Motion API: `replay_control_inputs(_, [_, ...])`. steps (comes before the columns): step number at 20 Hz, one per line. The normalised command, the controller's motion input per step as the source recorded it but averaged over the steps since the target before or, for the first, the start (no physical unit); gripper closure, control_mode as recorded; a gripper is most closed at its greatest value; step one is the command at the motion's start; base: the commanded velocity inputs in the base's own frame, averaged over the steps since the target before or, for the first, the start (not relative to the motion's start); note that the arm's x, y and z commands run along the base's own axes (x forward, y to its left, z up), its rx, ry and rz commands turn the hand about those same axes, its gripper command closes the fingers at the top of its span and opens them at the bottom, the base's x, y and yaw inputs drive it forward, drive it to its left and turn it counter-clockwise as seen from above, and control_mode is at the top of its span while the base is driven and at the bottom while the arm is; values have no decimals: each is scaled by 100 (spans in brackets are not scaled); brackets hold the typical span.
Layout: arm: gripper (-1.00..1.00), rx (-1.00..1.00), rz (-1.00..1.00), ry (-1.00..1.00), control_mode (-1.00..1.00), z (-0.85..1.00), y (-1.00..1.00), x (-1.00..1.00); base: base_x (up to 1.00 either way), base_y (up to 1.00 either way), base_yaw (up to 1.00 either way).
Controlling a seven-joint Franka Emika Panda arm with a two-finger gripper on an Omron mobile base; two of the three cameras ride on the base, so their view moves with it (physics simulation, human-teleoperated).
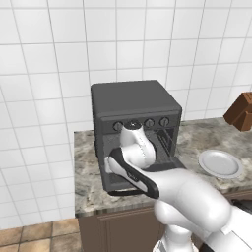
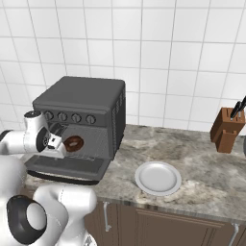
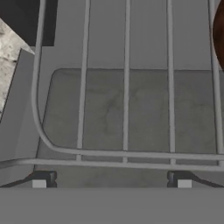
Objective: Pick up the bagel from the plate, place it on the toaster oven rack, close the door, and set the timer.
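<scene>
Brown bagel (image 2: 73,143) at oven mouth, beside fingers (image 2: 56,142), over toaster oven rack (image 3: 127,109) | finger state: cannot tell | plate (image 2: 158,178) bare | door (image 2: 65,167) down; closing, timer remain.

Toaster oven (image 2: 81,113): on the counter (image 2: 202,173), left of the plate (image 2: 157,178).
Door (image 2: 67,166): dropped open in front.
Knife block (image 2: 226,129): far right, behind the plate.

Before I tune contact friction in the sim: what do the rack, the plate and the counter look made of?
The toaster oven rack looks like matte grey metal wire: thin parallel bars in a rounded frame. The plate looks like smooth white glazed ceramic, though plastic is possible. The counter looks like polished stone, from its mottled grey-brown veining.
</scene>
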Motion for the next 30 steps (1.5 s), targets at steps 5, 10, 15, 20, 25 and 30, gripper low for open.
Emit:
replay_control_inputs(5, [-100,0,-3,0,-100,0,5,29,0,0,0])
replay_control_inputs(10, [-100,0,-3,-2,-100,2,7,28,0,0,0])
replay_control_inputs(15, [-100,0,-2,-12,-100,29,10,36,0,0,0])
replay_control_inputs(20, [-100,0,-3,-13,-100,29,7,51,0,0,0])
replay_control_inputs(25, [-100,0,-2,-10,-100,10,1,60,0,0,0])
replay_control_inputs(30, [-100,0,-1,-5,-100,0,0,58,0,0,0])
